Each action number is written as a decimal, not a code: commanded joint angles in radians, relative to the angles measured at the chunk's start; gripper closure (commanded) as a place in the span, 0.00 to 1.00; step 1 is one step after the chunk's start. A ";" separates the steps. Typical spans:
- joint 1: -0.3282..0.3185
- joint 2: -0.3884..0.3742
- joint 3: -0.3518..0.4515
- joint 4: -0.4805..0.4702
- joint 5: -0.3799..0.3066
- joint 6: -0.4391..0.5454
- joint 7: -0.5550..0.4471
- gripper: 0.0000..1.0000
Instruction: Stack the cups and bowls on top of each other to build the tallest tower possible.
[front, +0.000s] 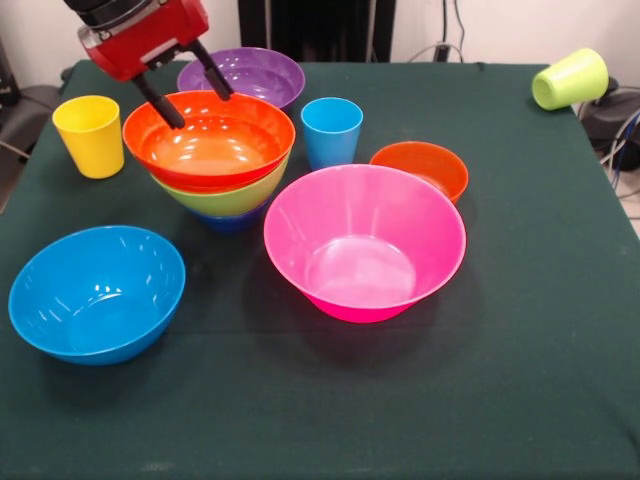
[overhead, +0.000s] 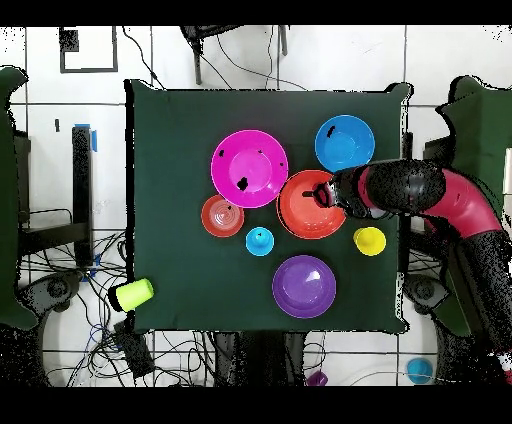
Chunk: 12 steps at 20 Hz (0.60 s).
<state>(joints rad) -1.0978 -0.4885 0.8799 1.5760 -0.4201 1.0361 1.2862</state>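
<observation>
The tower stands left of the table's centre: an orange-red bowl nested in a lime green bowl on a small dark blue bowl. My gripper is open, its fingertips above the orange-red bowl; in the overhead view the gripper is over that bowl. Loose bowls are pink, light blue, purple and small orange. The yellow cup and light blue cup stand upright. The lime green cup lies on its side.
The dark green table cloth covers the table. The lime green cup lies at the far right corner in the front view, near the table edge. Cables and equipment lie beyond the table edges.
</observation>
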 joint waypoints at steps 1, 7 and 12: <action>0.063 0.101 -0.050 -0.041 -0.050 -0.067 -0.072 0.00; 0.055 0.101 -0.047 -0.015 -0.054 -0.084 -0.058 0.00; 0.063 0.056 -0.038 0.031 -0.037 -0.088 -0.004 0.00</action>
<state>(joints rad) -1.0930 -0.4405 0.8790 1.5740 -0.4226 1.0255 1.2862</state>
